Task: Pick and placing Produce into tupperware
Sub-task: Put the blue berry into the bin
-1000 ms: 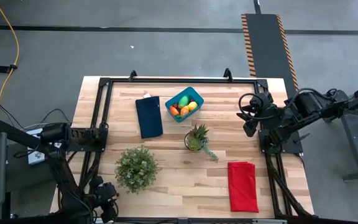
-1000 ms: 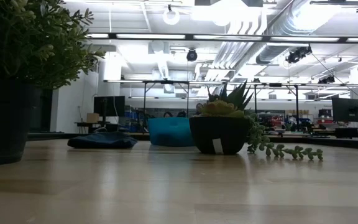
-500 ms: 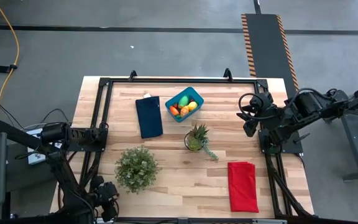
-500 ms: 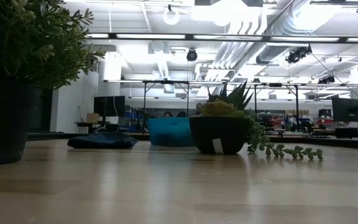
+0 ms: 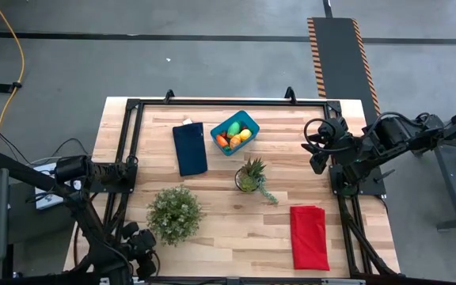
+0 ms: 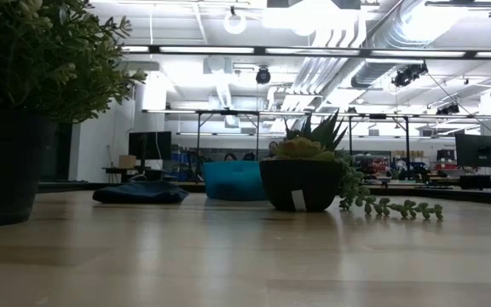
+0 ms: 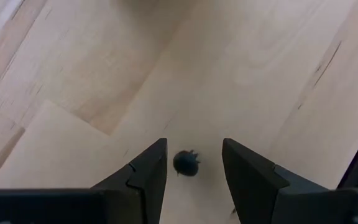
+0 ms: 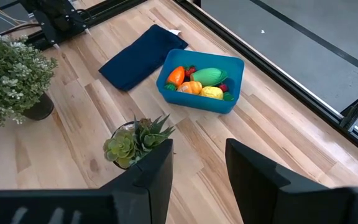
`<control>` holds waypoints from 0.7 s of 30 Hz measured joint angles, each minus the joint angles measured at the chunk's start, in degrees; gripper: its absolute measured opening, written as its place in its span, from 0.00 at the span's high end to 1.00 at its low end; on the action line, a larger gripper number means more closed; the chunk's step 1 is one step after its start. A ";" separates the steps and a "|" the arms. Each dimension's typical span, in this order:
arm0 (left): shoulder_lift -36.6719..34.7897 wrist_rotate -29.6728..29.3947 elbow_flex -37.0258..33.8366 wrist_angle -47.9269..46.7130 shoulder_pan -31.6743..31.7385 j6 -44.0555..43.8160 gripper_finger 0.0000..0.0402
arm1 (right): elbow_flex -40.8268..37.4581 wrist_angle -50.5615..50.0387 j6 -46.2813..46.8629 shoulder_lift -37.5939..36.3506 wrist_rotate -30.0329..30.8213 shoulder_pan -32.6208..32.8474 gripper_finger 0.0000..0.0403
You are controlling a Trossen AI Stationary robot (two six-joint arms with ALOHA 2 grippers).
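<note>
Blue plastic tupperware (image 5: pixel 234 132), rectangular with rounded corners and low walls, sits on the wooden desk (image 5: pixel 220 229) near the middle of its far edge. Contents: the produce (image 8: pixel 201 83), all inside the tub — a green oval (image 8: pixel 209 76), an orange carrot-like piece (image 8: pixel 175 75), an orange oval (image 8: pixel 192 88) and a yellow lemon (image 8: pixel 212 93), packed touching one another.

Dark blue cloth (image 5: pixel 189 148): flat on the desk just beside the tub, toward the left edge.
Spiky-leaved plant (image 5: pixel 249 175) in a small dark pot: near the desk's centre.
Bushy potted plant (image 5: pixel 173 214): toward the near left corner.
Red cloth (image 5: pixel 309 237): folded, near the near right corner.

Right gripper (image 5: pixel 317 147): raised over the right edge of the desk, fingers parted with a clear gap, holding nothing and touching nothing.
Left gripper (image 7: pixel 192 165): low over bare wood at the near left corner, fingers likewise spread apart, empty.
</note>
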 joint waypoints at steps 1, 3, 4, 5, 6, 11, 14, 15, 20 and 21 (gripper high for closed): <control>0.00 0.12 0.00 -0.02 -0.07 -0.07 0.64 | 0.00 -0.02 0.00 -0.02 0.00 0.00 0.65; -0.01 0.19 0.00 -0.06 -0.14 -0.91 0.64 | 0.00 -0.02 -0.02 0.00 0.00 0.00 0.65; -0.01 0.21 0.00 -0.07 -0.32 -1.23 0.64 | 0.00 -0.02 -0.04 -0.02 0.00 0.00 0.65; -0.01 0.21 0.00 -0.14 -0.58 -1.35 0.64 | 0.00 -0.02 -0.04 -0.02 0.00 0.00 0.65; -0.01 0.23 0.00 -0.14 -0.50 -1.40 0.64 | 0.00 -0.02 -0.05 -0.02 0.00 0.00 0.65; -0.01 1.63 0.00 -1.50 -0.46 -2.14 0.64 | 0.00 -0.03 -0.30 -0.02 0.00 0.00 0.65; -0.01 2.32 0.00 -2.83 -0.46 -2.58 0.64 | 0.00 -0.04 -0.31 -0.02 0.00 0.00 0.65; -0.01 2.30 0.00 -2.85 -0.46 -2.83 0.64 | 0.00 -0.04 -0.31 -0.01 0.00 0.00 0.65; -0.01 2.84 0.00 -2.33 -1.18 -3.02 0.64 | 0.00 -0.06 -0.24 -0.01 0.00 0.00 0.65; -0.01 2.84 0.00 -2.27 -1.24 -3.11 0.64 | 0.00 -0.05 -0.24 -0.02 0.00 -0.01 0.65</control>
